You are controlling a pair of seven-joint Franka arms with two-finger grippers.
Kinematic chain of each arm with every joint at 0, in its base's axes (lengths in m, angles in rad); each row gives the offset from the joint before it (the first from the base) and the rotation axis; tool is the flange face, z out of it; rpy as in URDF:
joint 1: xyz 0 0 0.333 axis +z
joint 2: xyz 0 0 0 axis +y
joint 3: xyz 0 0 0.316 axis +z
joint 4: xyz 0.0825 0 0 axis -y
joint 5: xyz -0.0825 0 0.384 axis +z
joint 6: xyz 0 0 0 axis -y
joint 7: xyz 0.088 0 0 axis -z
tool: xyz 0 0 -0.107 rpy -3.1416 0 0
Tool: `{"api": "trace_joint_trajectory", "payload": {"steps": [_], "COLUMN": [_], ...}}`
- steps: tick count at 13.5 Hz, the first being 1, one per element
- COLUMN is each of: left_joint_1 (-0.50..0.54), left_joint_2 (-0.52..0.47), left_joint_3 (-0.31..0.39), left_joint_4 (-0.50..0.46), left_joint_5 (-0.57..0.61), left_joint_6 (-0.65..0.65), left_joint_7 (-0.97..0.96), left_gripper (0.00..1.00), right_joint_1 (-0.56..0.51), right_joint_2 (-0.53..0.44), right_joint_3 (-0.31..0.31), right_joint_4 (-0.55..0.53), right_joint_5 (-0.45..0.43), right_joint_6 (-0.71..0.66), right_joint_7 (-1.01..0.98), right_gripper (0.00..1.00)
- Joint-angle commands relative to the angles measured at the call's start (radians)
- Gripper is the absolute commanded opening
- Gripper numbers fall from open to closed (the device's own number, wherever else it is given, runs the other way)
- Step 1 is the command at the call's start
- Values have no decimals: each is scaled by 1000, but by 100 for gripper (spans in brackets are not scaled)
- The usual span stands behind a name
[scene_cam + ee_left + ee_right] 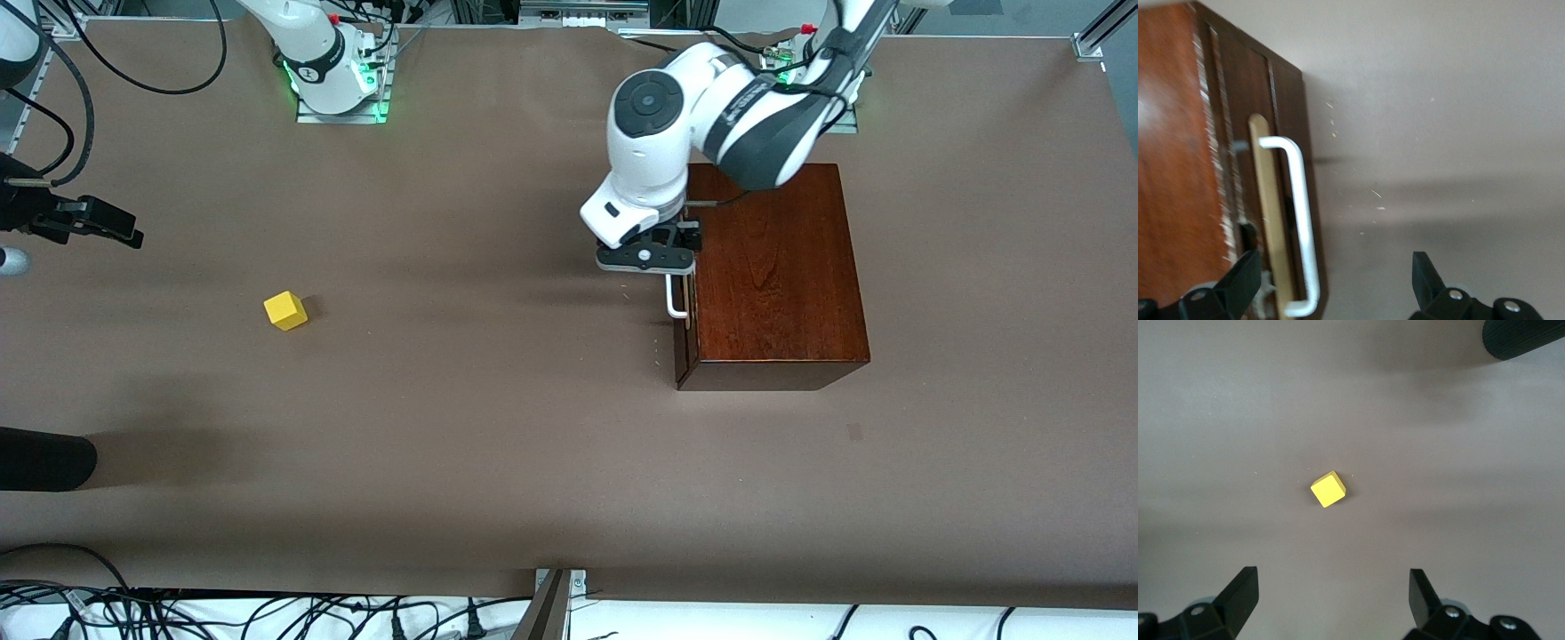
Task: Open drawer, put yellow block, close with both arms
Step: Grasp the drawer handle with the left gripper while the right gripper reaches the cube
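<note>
The dark mahogany box (782, 267) stands toward the left arm's end of the table. Its drawer front (681, 351) faces the right arm's end and carries a white U-shaped handle (676, 300). In the left wrist view a thin pale wood strip (1263, 200) shows beside the handle (1301, 213). My left gripper (647, 260) (1333, 280) is open over the handle, whose end lies between the fingers without touching them. The yellow block (285, 310) (1328, 489) lies on the table toward the right arm's end. My right gripper (120, 231) (1331, 593) is open and empty above the table, apart from the block.
A black rounded object (44, 458) lies at the table's edge nearer the front camera than the block, and shows in the right wrist view (1525, 337). Cables (222, 613) run along the near edge. Brown tabletop (489, 400) lies between block and box.
</note>
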Motion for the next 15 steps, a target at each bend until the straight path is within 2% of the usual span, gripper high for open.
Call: {"api": "trace_joint_trajectory", "payload": {"steps": [1,4,7,10,15], "left_joint_1": [-35,-47,-61,-59,-53], "left_joint_2": [23,46,65,77,111], "left_joint_3": [4,4,4,4,17], "left_joint_4": [10,-2,-13,-37,-40], "left_joint_5": [25,28,99,173,204], "left_joint_6": [-11,-11,-8,-6,44], "left_joint_7": [-81,-92,-93,-89,-80], "left_gripper": [100,100,100,100,100], "right_joint_1": [-8,-8,-8,-3,0], "right_joint_2": [6,14,31,31,34], "right_joint_3": [4,5,7,14,31], "right_joint_4": [16,15,-7,-100,-217], "right_joint_5": [2,2,5,6,34], "right_joint_6": [-6,-6,21,119,238], "right_joint_7": [1,-5,-63,-114,-281], "right_gripper": [100,100,100,100,100]}}
